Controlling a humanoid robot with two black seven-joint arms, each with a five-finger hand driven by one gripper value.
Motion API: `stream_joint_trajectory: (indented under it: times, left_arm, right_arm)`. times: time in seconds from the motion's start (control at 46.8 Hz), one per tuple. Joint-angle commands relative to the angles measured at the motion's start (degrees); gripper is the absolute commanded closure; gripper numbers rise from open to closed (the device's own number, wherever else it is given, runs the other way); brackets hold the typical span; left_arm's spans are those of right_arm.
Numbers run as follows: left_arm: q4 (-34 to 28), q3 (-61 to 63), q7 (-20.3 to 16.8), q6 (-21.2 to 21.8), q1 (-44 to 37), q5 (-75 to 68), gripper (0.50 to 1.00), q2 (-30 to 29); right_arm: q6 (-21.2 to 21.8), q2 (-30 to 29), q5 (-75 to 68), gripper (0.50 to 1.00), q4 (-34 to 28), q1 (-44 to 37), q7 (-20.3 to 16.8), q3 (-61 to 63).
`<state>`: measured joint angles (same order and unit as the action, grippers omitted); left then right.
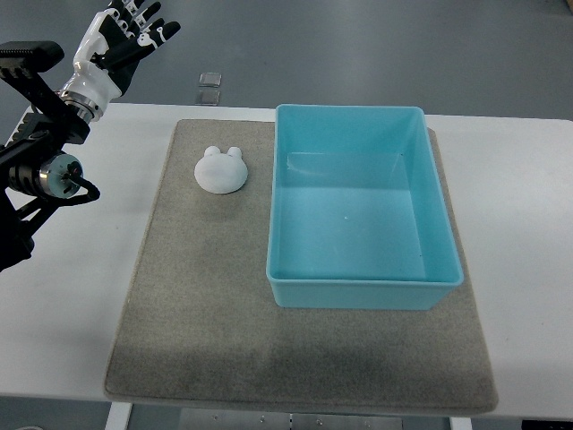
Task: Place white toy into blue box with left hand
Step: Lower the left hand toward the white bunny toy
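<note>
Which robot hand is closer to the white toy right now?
Left. The left robot hand hovers open above the table's far left corner, up and left of the white toy on the mat. The right robot hand is out of view.

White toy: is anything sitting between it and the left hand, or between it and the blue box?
Nothing visible blocks either path. The left hand hovers open beyond the table's far left corner, with only bare table and grey mat between it and the white toy. The toy lies just left of the blue box, whose near wall must be cleared.
</note>
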<state>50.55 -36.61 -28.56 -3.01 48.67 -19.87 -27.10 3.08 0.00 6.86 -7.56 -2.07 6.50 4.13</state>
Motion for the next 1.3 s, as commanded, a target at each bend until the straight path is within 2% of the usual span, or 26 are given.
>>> stream_joint_trajectory:
  times: [0.0, 0.086, 0.406, 0.727, 1.005, 1.283]
  left_arm:
    - [-0.01, 0.05, -0.09, 0.02, -0.16, -8.58, 0.504, -0.67]
    - [0.42, 1.1, -0.09, -0.68, -0.42, -14.57, 0.504, -1.28]
    - [2.01, 8.39, 0.09, -1.12, 1.16, -19.23, 0.506, -4.1]
    - [0.78, 14.64, 0.44, 3.71, 2.39, -36.9, 0.504, -5.5]
    - [0.69, 18.51, 0.44, 3.8, 2.92, -38.57, 0.506, -6.38]
    - [0.43, 19.48, 0.44, 3.97, 3.45, -49.56, 0.508, -6.47]
  right_arm:
    - [0.0, 0.0, -0.01, 0.564, 0.0, 0.05, 0.0, 0.0]
    - [0.0, 0.0, -0.01, 0.564, 0.0, 0.05, 0.0, 0.0]
    - [0.0, 0.0, -0.01, 0.564, 0.0, 0.05, 0.0, 0.0]
    - [0.0, 0.0, -0.01, 0.564, 0.0, 0.05, 0.0, 0.0]
    - [0.0, 0.0, -0.01, 0.564, 0.0, 0.05, 0.0, 0.0]
    - [0.0, 0.0, -0.01, 0.564, 0.0, 0.05, 0.0, 0.0]
